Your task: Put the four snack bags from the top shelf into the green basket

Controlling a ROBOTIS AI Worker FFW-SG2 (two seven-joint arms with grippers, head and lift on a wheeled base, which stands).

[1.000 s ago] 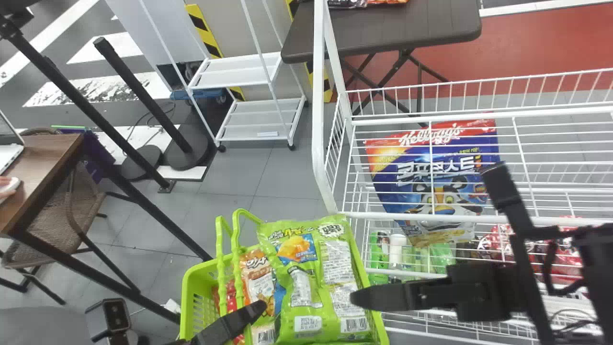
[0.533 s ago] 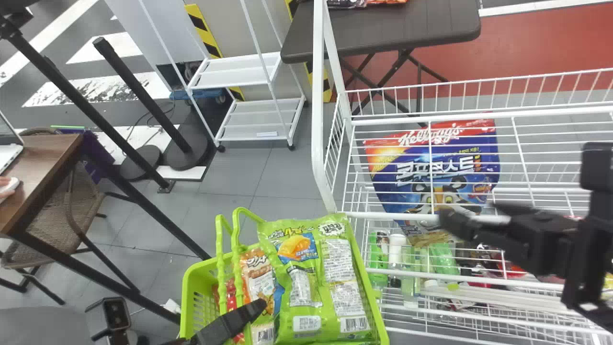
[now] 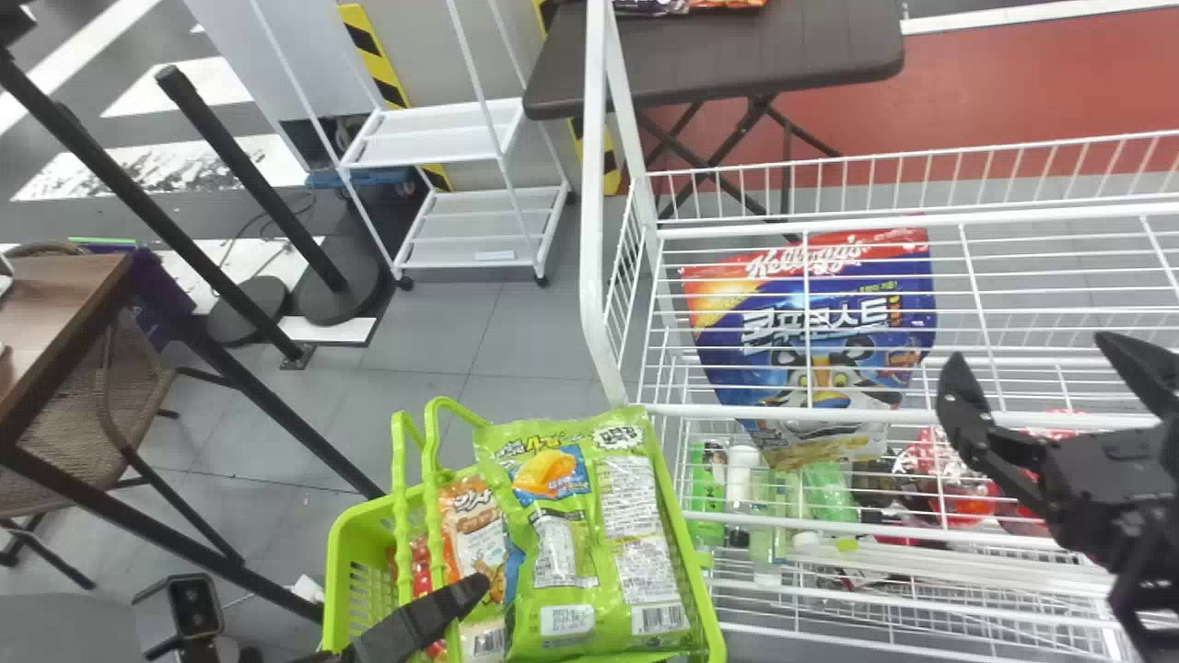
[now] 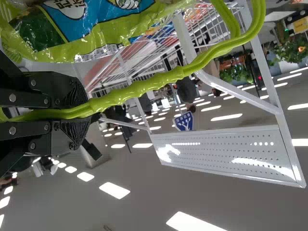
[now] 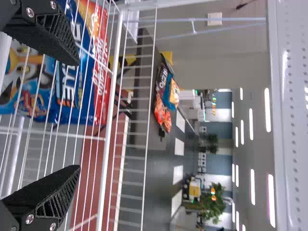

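Note:
My left gripper is at the basket's left side; in the left wrist view the left gripper is shut on the green handle. The green basket holds a red bag, an orange bag and green snack bags lying on the right, their number unclear. My right gripper stands open over the wire rack, right of the basket. In the right wrist view the right gripper has a wide gap between its fingers, with rack wires beyond.
The white wire rack stands right of the basket. A blue and red cereal bag lies behind the wires, with bottles and red packs lower down. A dark table stands behind; black poles stand at left.
The right gripper has moved away from over the basket, to the right and farther back, and turned. The whole head view has shifted slightly. The left gripper keeps its place at the handle.

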